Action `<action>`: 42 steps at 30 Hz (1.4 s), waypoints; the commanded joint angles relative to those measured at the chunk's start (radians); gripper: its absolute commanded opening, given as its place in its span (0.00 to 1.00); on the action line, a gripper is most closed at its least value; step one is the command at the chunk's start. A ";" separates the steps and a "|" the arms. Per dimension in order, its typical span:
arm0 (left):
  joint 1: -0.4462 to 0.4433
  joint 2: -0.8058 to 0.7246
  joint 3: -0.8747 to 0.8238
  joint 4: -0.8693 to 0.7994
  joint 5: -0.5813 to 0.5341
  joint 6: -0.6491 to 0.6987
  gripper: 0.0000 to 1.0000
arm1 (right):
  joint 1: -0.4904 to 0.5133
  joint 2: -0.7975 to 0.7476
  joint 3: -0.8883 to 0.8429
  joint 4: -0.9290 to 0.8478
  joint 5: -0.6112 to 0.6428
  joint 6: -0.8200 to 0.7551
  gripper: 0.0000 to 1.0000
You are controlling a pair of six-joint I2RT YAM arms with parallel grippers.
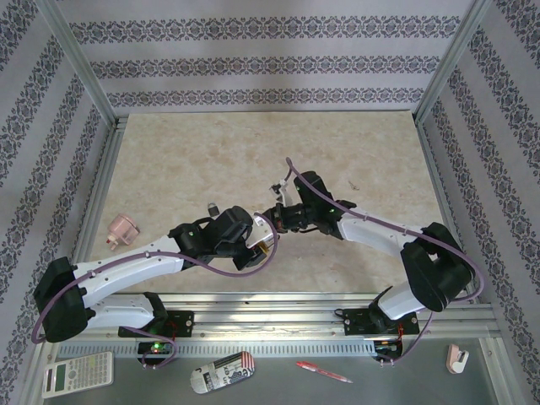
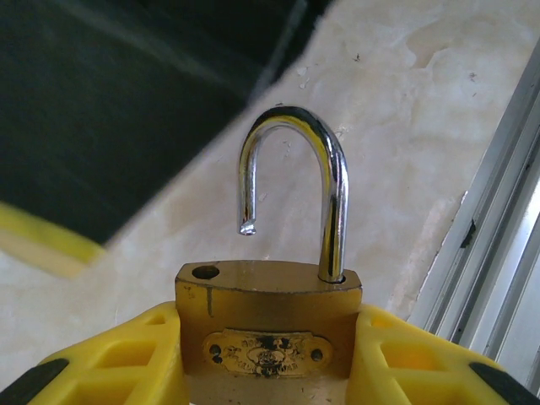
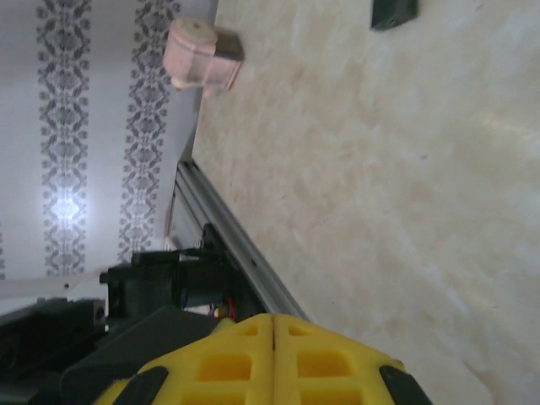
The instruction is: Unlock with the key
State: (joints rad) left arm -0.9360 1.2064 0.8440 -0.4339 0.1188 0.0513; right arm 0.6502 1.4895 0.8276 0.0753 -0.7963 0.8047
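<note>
Beige marble-look tabletop (image 1: 194,160), patterned wallpaper on three sides, aluminium frame around it. Left arm (image 1: 126,270) and right arm (image 1: 380,232) both reach in toward mid-table, wrists close together near the front rail.

Left gripper (image 2: 270,337): yellow fingers (image 2: 143,354) clamped on either side of the brass padlock (image 2: 268,325), body upright, label plate facing the wrist camera. Shackle (image 2: 333,194) is open: the free end hangs clear above its hole, the other leg is seated in the body. A blurred black shape with a yellow edge (image 2: 101,110) sits above-left of the lock, too close to identify.

Right gripper (image 3: 274,325): yellow pads pressed flat together, nothing visible between them, turned sideways over bare table.

Key: can't place it. The underside of the padlock is hidden between the left pads.

Small stuff: pink plastic piece (image 3: 202,55) at the table's left edge against the wall; small black blocky object (image 3: 392,13) on the table, well apart from it. On the near shelf: calculator (image 1: 76,374), red pen (image 1: 323,371).
</note>
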 commanded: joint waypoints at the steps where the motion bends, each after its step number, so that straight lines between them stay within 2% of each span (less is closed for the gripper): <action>1: -0.011 -0.016 0.036 0.033 -0.048 0.033 0.00 | 0.002 0.013 -0.027 0.003 -0.029 0.009 0.03; 9: -0.011 -0.042 0.024 0.043 -0.141 0.058 0.00 | -0.014 -0.008 -0.051 -0.112 -0.043 -0.018 0.04; 14: -0.011 -0.004 0.029 0.047 -0.230 0.049 0.00 | -0.004 -0.019 -0.052 -0.125 -0.068 -0.013 0.06; 18: -0.011 0.027 0.012 0.068 -0.250 0.004 0.00 | -0.030 -0.054 -0.050 -0.232 0.025 -0.044 0.09; 21: -0.011 0.043 -0.010 0.075 -0.268 -0.037 0.00 | -0.077 -0.109 -0.062 -0.281 0.111 -0.044 0.17; 24: -0.011 0.061 -0.026 0.072 -0.256 -0.085 0.00 | -0.145 -0.181 -0.075 -0.367 0.231 -0.057 0.22; 25: -0.011 0.067 -0.034 0.073 -0.253 -0.103 0.00 | -0.166 -0.207 -0.079 -0.399 0.268 -0.065 0.28; 29: -0.008 0.120 -0.021 0.038 -0.215 -0.172 0.00 | -0.223 -0.305 -0.106 -0.454 0.341 -0.077 0.37; 35: 0.045 0.208 -0.005 0.010 -0.133 -0.280 0.00 | -0.225 -0.384 -0.108 -0.509 0.370 -0.099 0.43; 40: 0.119 0.364 0.141 -0.207 -0.149 -0.461 0.00 | -0.192 -0.410 -0.095 -0.532 0.401 -0.101 0.46; 42: 0.123 0.418 0.192 -0.274 -0.146 -0.519 0.00 | -0.182 -0.420 -0.093 -0.530 0.407 -0.098 0.47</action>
State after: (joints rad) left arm -0.8265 1.5887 0.9600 -0.5690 -0.0299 -0.3195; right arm 0.4507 1.0927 0.7280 -0.4236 -0.4278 0.7246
